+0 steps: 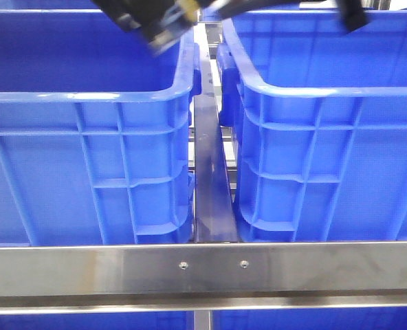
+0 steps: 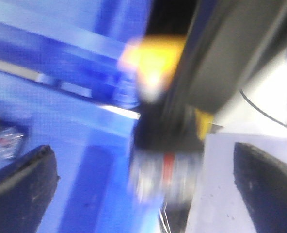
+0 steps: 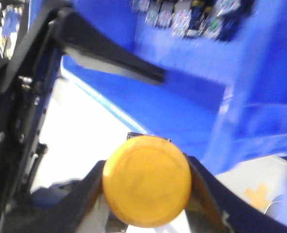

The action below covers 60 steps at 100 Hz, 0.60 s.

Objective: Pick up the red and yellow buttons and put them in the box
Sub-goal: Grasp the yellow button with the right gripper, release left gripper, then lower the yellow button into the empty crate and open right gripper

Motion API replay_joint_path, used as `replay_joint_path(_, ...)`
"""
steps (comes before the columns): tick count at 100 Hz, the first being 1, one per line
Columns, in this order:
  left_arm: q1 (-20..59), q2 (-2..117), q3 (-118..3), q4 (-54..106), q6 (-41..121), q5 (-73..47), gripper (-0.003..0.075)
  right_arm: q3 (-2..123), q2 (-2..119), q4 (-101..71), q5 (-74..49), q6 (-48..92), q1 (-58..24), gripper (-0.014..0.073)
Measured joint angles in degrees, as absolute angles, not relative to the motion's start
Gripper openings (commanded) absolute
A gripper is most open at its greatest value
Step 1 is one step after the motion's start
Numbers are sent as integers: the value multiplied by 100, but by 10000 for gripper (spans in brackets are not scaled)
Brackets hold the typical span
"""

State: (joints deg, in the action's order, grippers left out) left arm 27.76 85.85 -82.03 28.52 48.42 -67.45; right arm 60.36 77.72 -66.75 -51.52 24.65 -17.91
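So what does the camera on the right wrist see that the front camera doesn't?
Only the right wrist view clearly shows a yellow button clamped in the right gripper. Only the front view shows both blue crates side by side, the left crate and the right crate, behind a metal rail. Both views show blue crate walls.

Steel frame rail across foreground, two screws; dark metal divider bar running back.

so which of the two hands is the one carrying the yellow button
The right hand: in its wrist view the yellow button sits pinched between its fingers. The left hand has its fingers spread wide with nothing between them.
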Motion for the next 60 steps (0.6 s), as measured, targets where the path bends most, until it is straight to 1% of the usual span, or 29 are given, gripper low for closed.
replay_joint_path(20,2564,8585,-8258,2828,4783,-6844,689,6176,7482,-6369,-5259,2465,-777,171)
replay_joint_path(34,2551,8585,-8258,2828,4783,-6872,689,6368,7469,-5873,-5171,2465,-255,171)
replay_joint_path(44,2551,8585,-8258,2828,4783,-6881,689,6501,7469,-5400,-4898,2465,-73,171)
replay_joint_path(60,2551,8585,-8258,2828,4783,-6881,689,6684,7557,-4519,-4349,2465,-45,171)
